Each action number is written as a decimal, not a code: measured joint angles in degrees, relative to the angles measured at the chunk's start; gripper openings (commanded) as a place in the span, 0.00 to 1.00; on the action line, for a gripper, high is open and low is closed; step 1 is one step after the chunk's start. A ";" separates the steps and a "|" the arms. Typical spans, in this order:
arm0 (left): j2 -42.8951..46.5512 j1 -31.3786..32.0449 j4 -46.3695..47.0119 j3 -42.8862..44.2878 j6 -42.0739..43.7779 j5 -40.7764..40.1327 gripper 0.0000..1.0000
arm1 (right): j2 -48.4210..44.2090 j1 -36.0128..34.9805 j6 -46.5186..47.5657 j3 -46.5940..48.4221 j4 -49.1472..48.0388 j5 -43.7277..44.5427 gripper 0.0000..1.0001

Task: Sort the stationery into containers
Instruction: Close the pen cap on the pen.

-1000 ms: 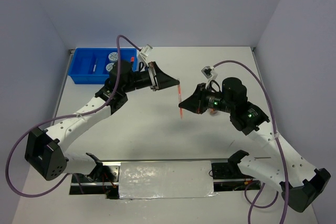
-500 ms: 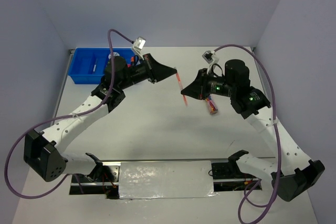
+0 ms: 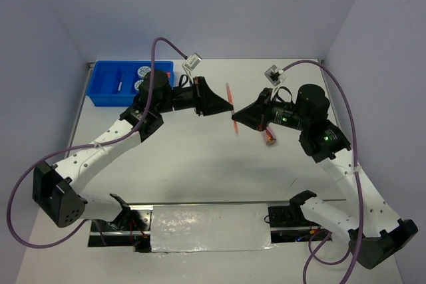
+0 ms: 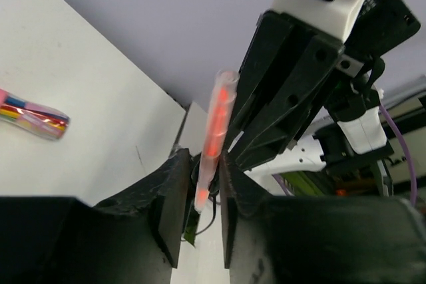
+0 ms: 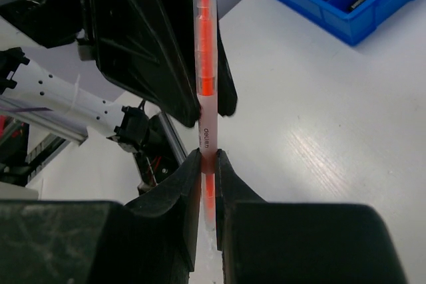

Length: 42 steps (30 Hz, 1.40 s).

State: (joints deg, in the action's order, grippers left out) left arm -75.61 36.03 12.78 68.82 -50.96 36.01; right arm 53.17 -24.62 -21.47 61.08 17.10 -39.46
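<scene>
Well, at the far left sits the blue compartment tray (image 3: 106, 99), with two round blue-white discs (image 3: 142, 72) lying in its slots. From there the left arm reaches out over the middle of the table. Its left gripper (image 4: 202, 184) stands with the jaws a little parted around the middle of the orange pen (image 5: 206, 64). A dark gap shows beside the barrel, so it brackets the pen rather than pinching it. The pen hangs in the air between the two arms, well apart from the tray. Further along its barrel it is clenched firmly between the fingers of the right gripper (image 5: 207, 164), which alone seems to carry it (a hand-over, by the look of it, since the tray lies on the left arm's side). Just right of that, beneath the right arm, a pink-capped tube (image 3: 269, 138) lies flat on the table, not yet sorted.
</scene>
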 measured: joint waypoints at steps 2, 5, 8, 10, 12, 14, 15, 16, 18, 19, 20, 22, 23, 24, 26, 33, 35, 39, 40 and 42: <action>-1.07 0.55 1.01 0.09 -0.46 1.97 0.40 | -0.76 0.00 0.07 0.00 -0.74 0.42 0.00; -1.97 0.66 2.29 0.09 -1.68 3.30 0.37 | -0.94 0.00 0.09 0.02 -0.87 1.05 0.00; -2.40 0.66 3.63 0.09 -2.25 4.24 0.30 | -0.68 -0.15 0.04 0.04 -1.05 1.11 0.00; -2.73 0.66 5.16 0.09 -3.19 4.83 0.24 | -0.50 -0.37 -0.09 0.09 -1.36 1.07 0.00; -2.99 0.59 6.05 0.09 -3.30 5.18 0.04 | -0.35 -0.46 -0.33 0.33 -1.64 1.14 0.00; -3.21 0.44 7.32 0.09 -3.39 5.70 0.00 | -0.11 -0.46 -0.50 0.55 -1.86 0.92 0.05; -3.30 0.37 7.98 0.09 -3.39 6.34 0.00 | 0.04 -0.46 -0.57 0.66 -2.08 0.42 0.15; -3.43 0.24 8.68 0.09 -3.41 7.08 0.00 | 0.22 -0.46 -0.55 0.79 -2.23 -0.24 0.26; -3.72 0.04 10.05 0.09 -3.67 8.59 0.00 | 0.59 -0.46 -0.57 0.85 -3.10 -1.88 0.36; -3.98 0.17 11.28 0.09 -3.96 9.25 0.00 | 1.01 -0.66 -0.35 0.85 -3.72 -3.34 0.37; -4.22 0.50 12.35 0.09 -4.63 10.19 0.00 | 1.44 -0.96 -0.20 0.85 -4.00 -4.55 0.38; -4.55 0.87 14.53 0.07 -5.33 11.63 0.00 | 2.34 -1.29 -0.11 0.85 -3.96 -6.21 0.41; -4.57 0.96 15.47 0.07 -5.97 12.35 0.00 | 2.67 -1.38 -0.11 0.85 -4.11 -6.84 0.42; -4.57 1.01 16.39 -0.02 -6.36 12.87 0.00 | 2.95 -1.38 -0.11 0.85 -4.26 -7.69 0.36; -4.57 0.92 17.70 -0.28 -6.29 13.31 0.00 | 3.15 -1.46 0.02 0.85 -4.96 -9.16 0.09; -4.57 0.70 14.62 0.83 -2.62 12.63 0.62 | 3.41 -1.55 -1.14 0.83 -4.92 -9.55 0.00; -4.57 0.79 10.12 2.43 -0.33 10.64 0.77 | 3.48 -1.55 -1.09 0.81 -5.29 -9.44 0.00; -4.57 0.83 2.93 6.86 3.13 6.36 0.80 | 3.41 -1.55 -1.40 -0.09 -6.80 -9.46 0.00; -4.57 0.79 1.77 8.17 3.96 5.33 0.80 | 3.39 -1.55 -1.46 -0.46 -7.08 -9.46 0.00; -4.55 0.57 0.50 10.40 4.92 3.58 0.79 | 3.26 -1.55 -1.62 -1.16 -7.17 -9.49 0.00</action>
State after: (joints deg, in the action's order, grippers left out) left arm -80.16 36.60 13.28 79.22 -46.04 39.59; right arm 56.42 -26.17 -23.09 59.92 9.93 -48.95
